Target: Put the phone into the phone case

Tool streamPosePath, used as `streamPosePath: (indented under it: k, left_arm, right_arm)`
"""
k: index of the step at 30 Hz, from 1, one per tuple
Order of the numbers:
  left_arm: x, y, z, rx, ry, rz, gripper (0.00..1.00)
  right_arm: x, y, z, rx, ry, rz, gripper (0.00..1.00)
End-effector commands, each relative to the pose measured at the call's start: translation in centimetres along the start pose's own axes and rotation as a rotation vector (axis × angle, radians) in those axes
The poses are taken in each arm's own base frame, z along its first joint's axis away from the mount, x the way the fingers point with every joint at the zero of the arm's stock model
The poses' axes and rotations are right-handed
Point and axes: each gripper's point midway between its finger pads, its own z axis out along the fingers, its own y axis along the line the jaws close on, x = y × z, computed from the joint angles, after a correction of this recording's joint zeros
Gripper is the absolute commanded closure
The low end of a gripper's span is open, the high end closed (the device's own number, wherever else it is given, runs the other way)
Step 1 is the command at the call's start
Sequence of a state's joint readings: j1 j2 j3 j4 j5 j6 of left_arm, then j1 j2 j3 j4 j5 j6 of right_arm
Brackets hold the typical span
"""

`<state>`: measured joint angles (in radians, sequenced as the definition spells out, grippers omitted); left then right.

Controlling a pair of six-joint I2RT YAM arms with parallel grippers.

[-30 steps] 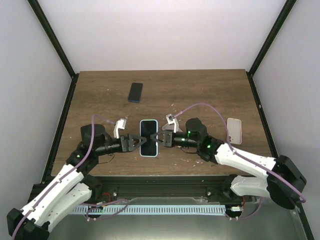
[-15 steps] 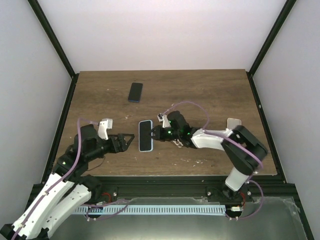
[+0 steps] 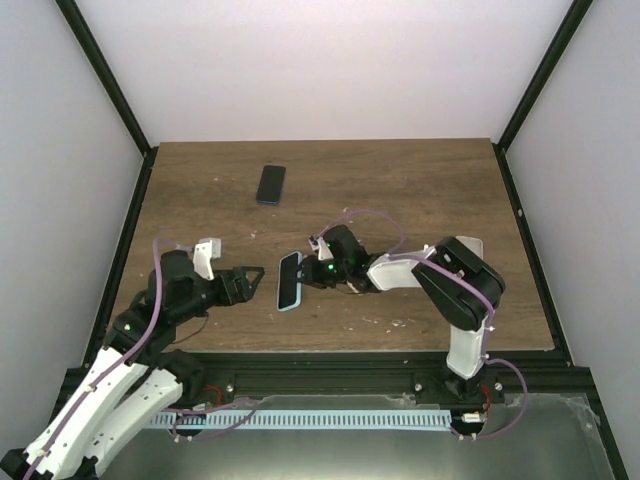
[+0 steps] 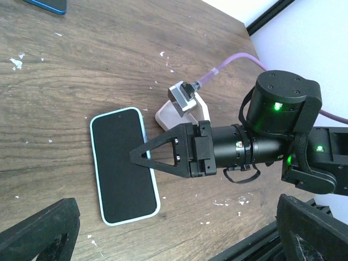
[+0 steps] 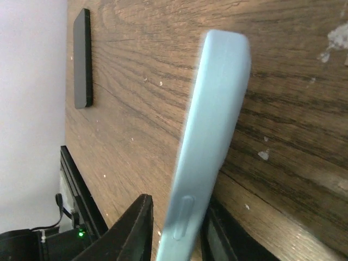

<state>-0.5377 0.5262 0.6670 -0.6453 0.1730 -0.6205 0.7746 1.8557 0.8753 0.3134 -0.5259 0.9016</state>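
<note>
A phone with a black screen sits in a light blue phone case (image 3: 290, 281) (image 4: 124, 174), tilted up at its right long edge on the wooden table and a little askew. My right gripper (image 3: 306, 273) (image 4: 137, 156) reaches over its right long edge. In the right wrist view the blue edge (image 5: 212, 141) stands between the jaws of that gripper (image 5: 176, 209). The jaws are slightly open, with a gap at the left finger (image 5: 136, 228). My left gripper (image 3: 256, 280) (image 4: 174, 223) is wide open, a short way left of the phone and touching nothing.
A second dark phone (image 3: 271, 184) (image 5: 82, 57) lies face down toward the back of the table. A pale case (image 3: 471, 243) lies at the right, partly behind the right arm. White flecks dot the wood near the front edge.
The left gripper has drawn back left. The right arm has stretched left, turning the cased phone slightly, and its jaws have parted a little.
</note>
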Motion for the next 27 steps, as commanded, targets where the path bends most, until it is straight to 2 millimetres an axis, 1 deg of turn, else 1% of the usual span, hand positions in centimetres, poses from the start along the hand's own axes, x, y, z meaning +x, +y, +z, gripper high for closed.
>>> streamPosePath:
  k: [1, 2, 7, 9, 12, 16, 18, 19, 22, 24, 25, 27]
  left_arm:
    - [-0.1, 0.5, 0.0, -0.029, -0.004, 0.001, 0.00]
    - [-0.1, 0.6, 0.1, -0.036, -0.003, 0.000, 0.00]
    - [-0.2, 1.5, 0.2, -0.098, 0.000, -0.024, 0.00]
    - [-0.4, 1.9, 0.2, -0.124, -0.002, -0.032, 0.00]
    - [-0.7, 2.4, 0.6, -0.160, 0.000, -0.035, 0.00]
    - [-1.2, 3.6, 1.6, -0.258, 0.020, -0.063, 0.00]
    - [-1.5, 4.2, 2.2, -0.315, 0.037, -0.071, 0.00]
    - [-1.8, 4.7, 2.4, -0.359, 0.040, -0.073, 0.00]
    - [-2.7, 6.7, 2.7, -0.516, 0.050, -0.075, 0.00]
    - [-3.5, 8.0, 2.7, -0.608, 0.042, -0.076, 0.00]
    - [-3.7, 8.9, 2.7, -0.649, 0.046, -0.088, 0.00]
    - [-3.9, 10.9, 2.6, -0.716, 0.065, -0.129, 0.00]
  right_arm:
    - [-1.6, 0.9, -0.2, 0.009, -0.032, -0.029, 0.72]
    - [-1.5, 0.7, -0.2, 0.023, -0.033, -0.028, 0.69]
    - [-1.7, -0.2, -1.1, 0.091, -0.051, -0.027, 0.48]
    - [-1.8, -0.2, -1.6, 0.109, -0.060, -0.035, 0.42]
    - [-2.0, 0.4, -2.6, 0.114, -0.081, -0.061, 0.32]
    - [-2.3, 1.8, -4.6, 0.112, -0.120, -0.113, 0.19]
    - [-2.6, 2.4, -5.9, 0.126, -0.151, -0.142, 0.02]
    - [-2.7, 2.6, -6.5, 0.136, -0.167, -0.156, 0.00]
    - [-3.0, 3.2, -8.6, 0.159, -0.215, -0.198, 0.00]
    - [-2.8, 3.7, -9.7, 0.158, -0.232, -0.223, 0.00]
    - [-2.7, 4.4, -10.4, 0.141, -0.244, -0.239, 0.00]
    - [-2.3, 5.1, -11.4, 0.116, -0.254, -0.262, 0.00]
